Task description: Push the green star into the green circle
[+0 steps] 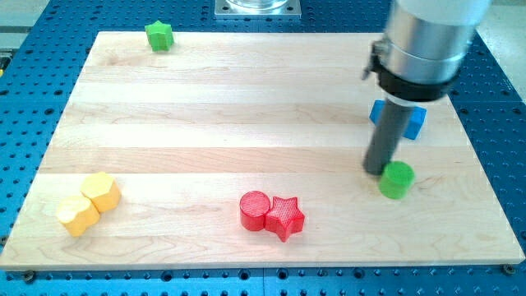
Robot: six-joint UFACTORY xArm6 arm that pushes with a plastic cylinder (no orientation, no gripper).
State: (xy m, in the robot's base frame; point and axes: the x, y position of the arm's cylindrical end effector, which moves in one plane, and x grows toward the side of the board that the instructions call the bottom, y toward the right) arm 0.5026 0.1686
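In the camera view, a pale wooden table [246, 107] made of glued planks lies on a blue perforated metal base [33, 90]. The arm comes in from the far right: a broad silver cylinder with a black collar [419, 62], narrowing to a straight dark rod that reaches down to the wood. My tip [376, 171] rests on the table at the right side, just left of the small green circle block [397, 179], so close that I cannot tell whether they touch. There is no hand on this arm, only the rod, so nothing stands apart, together or clamped.

Just behind the rod, two blue blocks sit partly hidden by it; their shapes cannot be made out.

The small green star block [159, 35] sits at the far left edge of the table, well apart from the green circle block and from my tip, with most of the table's width between them.

Near the middle of the near edge, a red circle block [255, 210] and a red star block [285, 217] stand touching, the star on the right. At the near left, two yellow blocks touch: a yellow hexagon block [101, 191] and, nearer and further left, a lobed yellow block [77, 214].
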